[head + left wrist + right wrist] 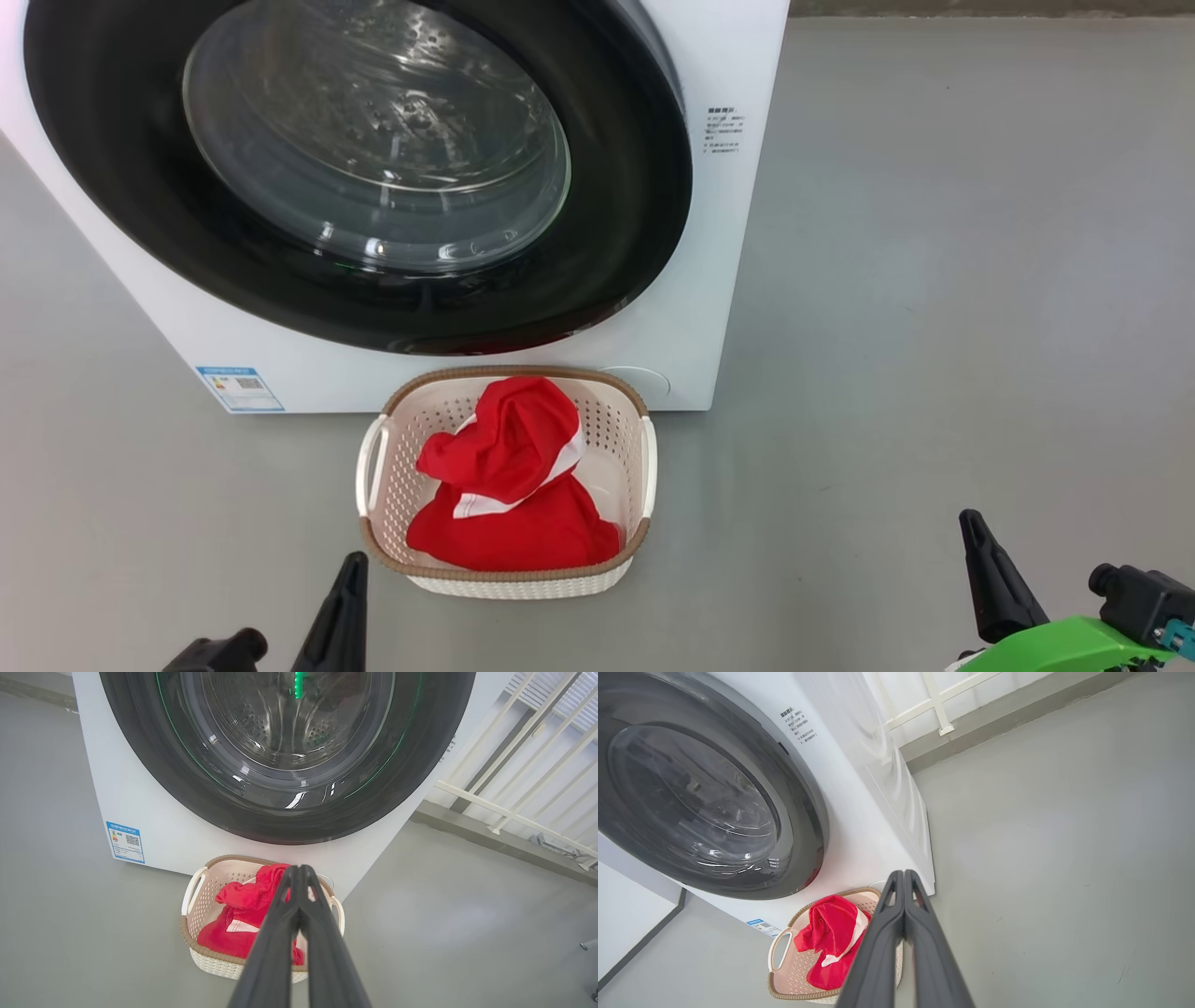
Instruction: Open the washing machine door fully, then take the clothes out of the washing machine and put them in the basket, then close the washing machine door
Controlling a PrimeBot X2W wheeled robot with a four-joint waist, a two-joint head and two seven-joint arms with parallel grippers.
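We see a bright red garment (509, 485) with white trim, crumpled inside a cream perforated basket (509, 585) with a brown rim. The basket sits on the grey floor (934, 327) just in front of the white washing machine (733, 233). The machine's round, black-rimmed glass door (639, 233) is closed. Our left gripper (299, 870) and right gripper (903, 875) hang empty, jaws pressed together.

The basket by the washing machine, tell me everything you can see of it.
The basket is a small rounded rectangle of cream-white plastic. Its walls are perforated with small holes, and it has a brown woven-look rim and a white loop handle on each side. It stands upright on the grey floor, right before the front of the washing machine; whether they touch is unclear. The red and white clothes lie bunched inside it, covering most of its bottom.
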